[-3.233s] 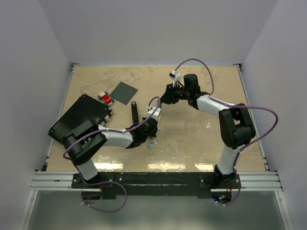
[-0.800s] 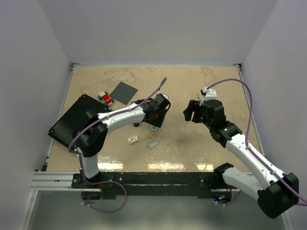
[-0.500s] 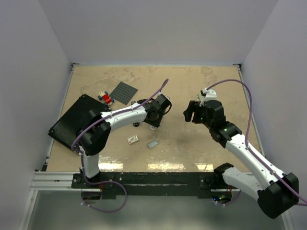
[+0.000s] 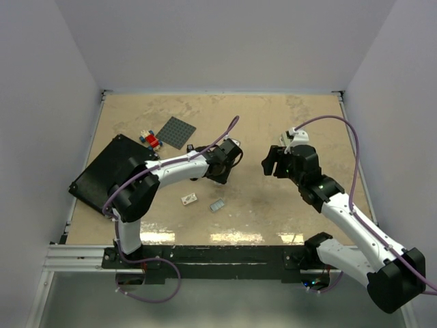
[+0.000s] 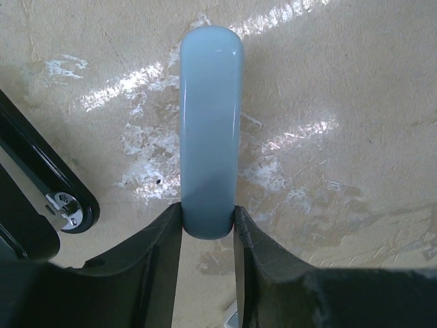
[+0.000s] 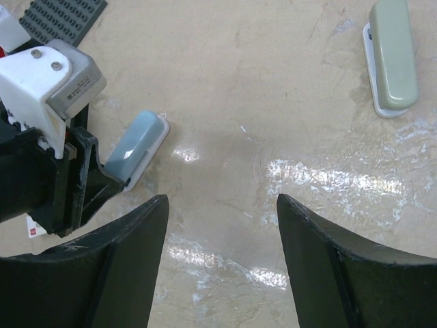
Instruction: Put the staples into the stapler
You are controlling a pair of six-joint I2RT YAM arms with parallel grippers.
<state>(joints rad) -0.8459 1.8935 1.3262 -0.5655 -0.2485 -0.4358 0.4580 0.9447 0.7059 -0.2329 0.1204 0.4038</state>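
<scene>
Bare table (image 6: 273, 102) lies open ahead of my right tool (image 6: 220, 201); my left tool (image 5: 207, 213) with the blue stapler (image 6: 138, 147) crowds its left, a green stapler (image 6: 395, 51) its far right

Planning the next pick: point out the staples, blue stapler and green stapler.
staples (image 4: 217, 205): top view, flat top.
blue stapler (image 5: 210, 130): left wrist view, rounded top cover.
green stapler (image 6: 395, 55): right wrist view, top cover.
</scene>
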